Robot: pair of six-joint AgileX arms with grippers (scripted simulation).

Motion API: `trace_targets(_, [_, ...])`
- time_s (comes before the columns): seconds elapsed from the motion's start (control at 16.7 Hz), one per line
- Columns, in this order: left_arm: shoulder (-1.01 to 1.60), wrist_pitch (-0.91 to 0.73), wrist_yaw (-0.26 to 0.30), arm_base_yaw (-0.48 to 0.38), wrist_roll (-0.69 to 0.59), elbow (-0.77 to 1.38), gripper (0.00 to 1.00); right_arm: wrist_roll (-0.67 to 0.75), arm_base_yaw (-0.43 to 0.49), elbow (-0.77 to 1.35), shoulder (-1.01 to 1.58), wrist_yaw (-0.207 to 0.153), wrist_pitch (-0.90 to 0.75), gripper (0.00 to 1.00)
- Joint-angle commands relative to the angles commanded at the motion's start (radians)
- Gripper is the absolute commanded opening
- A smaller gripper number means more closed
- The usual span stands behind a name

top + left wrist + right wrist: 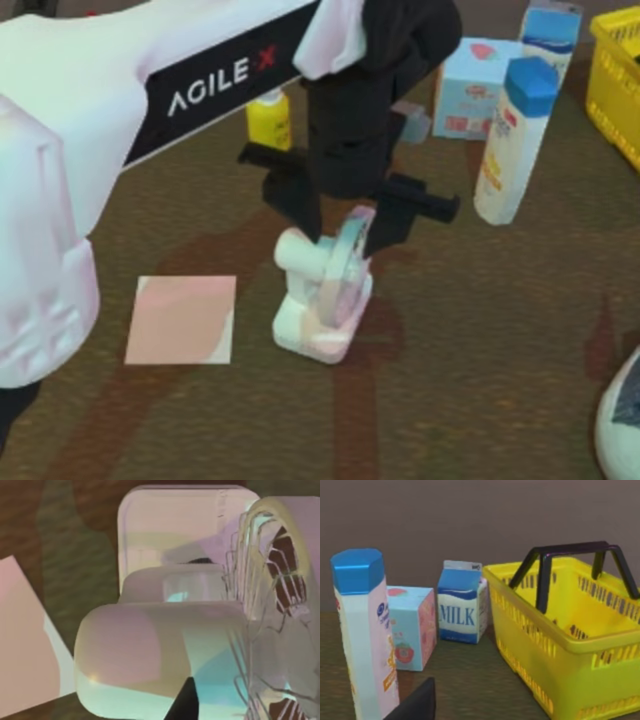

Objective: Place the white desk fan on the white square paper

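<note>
Left pincer [345,232] sits low over the small white plastic desk fan [322,292], fingers closed on either side of its round grilled head, gripping it. Fan stands upright on the brown bench [470,340], just right of the flat pinkish-white square paper [182,319], not touching it. Right arm parked at bench's right edge; its pincer state: cannot tell.

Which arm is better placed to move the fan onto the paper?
Left. Its gripper already grips the white desk fan, beside the white square paper. The right arm is parked at the table's right edge.
</note>
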Motion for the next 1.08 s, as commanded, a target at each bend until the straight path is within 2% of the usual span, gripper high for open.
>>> trace_targets(0.54, [0.046,-0.225,0.0,0.018,-0.001,0.273,0.0,0.0,0.0,0.0,0.0,0.0,0.0,1.0])
trace_targets(0.9, [0.041,-0.227,0.0,0.015,0.013,0.27,0.0,0.0,0.0,0.0,0.0,0.0,0.0,1.0])
trace_targets(1.08, [0.018,-0.219,-0.001,0.035,0.108,0.223,0.0,0.0,0.0,0.0,0.0,0.0,0.0,1.0])
